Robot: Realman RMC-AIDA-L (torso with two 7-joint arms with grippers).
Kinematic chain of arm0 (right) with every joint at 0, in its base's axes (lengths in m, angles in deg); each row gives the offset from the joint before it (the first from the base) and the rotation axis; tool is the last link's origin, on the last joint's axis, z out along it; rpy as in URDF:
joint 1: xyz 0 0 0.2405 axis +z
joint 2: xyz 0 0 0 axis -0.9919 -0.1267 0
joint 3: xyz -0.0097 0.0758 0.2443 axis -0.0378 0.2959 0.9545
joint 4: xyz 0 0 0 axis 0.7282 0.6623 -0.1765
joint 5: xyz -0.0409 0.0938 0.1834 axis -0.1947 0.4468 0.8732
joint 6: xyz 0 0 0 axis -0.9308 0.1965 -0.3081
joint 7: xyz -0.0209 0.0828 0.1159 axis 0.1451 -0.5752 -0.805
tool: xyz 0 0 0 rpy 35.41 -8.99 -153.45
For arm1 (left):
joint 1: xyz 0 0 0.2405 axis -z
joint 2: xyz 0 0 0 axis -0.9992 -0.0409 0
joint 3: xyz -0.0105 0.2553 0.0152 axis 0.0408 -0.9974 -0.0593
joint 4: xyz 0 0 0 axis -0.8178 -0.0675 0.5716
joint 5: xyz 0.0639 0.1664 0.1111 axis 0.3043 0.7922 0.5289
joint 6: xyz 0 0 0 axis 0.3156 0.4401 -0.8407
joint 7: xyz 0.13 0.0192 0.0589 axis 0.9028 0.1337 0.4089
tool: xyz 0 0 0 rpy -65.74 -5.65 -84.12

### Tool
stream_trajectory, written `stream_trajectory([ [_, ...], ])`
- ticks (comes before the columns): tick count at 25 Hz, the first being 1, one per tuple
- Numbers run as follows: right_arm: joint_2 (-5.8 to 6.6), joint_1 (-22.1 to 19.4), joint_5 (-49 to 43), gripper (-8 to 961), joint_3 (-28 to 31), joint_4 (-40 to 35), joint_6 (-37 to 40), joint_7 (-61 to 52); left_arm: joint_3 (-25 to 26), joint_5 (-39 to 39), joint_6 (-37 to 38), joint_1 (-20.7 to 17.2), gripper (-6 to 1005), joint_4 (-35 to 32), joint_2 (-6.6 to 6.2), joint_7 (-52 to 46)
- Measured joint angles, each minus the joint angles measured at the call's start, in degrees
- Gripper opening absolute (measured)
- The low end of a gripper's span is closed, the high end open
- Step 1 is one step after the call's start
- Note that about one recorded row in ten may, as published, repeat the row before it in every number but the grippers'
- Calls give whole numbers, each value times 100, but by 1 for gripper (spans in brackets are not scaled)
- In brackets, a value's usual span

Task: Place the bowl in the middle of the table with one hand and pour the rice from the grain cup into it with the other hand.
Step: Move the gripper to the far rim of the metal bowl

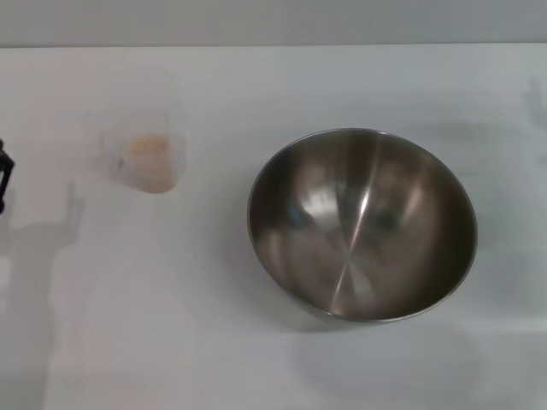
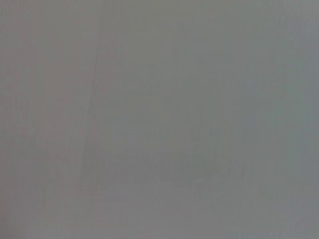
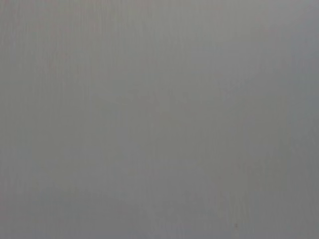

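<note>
The large steel bowl (image 1: 361,224) stands empty on the white table (image 1: 214,342), right of the middle in the head view. The small clear grain cup (image 1: 147,158) stands upright at the left, holding pale beige rice (image 1: 144,147). A dark piece of my left gripper (image 1: 4,175) shows at the far left edge, well apart from the cup; its fingers do not show. My right gripper is out of view. Both wrist views show only plain grey surface.
The back edge of the table (image 1: 273,45) runs across the top of the head view. My left arm's shadow (image 1: 43,248) falls on the table at the left.
</note>
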State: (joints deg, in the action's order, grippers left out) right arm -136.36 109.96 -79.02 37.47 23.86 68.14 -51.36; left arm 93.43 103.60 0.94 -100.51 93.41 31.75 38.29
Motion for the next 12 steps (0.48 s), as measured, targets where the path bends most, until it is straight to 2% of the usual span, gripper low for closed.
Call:
stream_trajectory([
  [2, 0, 0, 1, 777, 0, 10, 1, 1, -61, -22, -245, -61, 844, 173, 4, 134],
  [8, 4, 6, 5, 777, 0, 13, 6, 2, -128, -31, -289, -44, 844, 164, 12, 179],
  [12, 9, 9, 7, 776, 0, -1, 32, 7, -98, -35, -21, 151, 843, -126, 13, 134],
])
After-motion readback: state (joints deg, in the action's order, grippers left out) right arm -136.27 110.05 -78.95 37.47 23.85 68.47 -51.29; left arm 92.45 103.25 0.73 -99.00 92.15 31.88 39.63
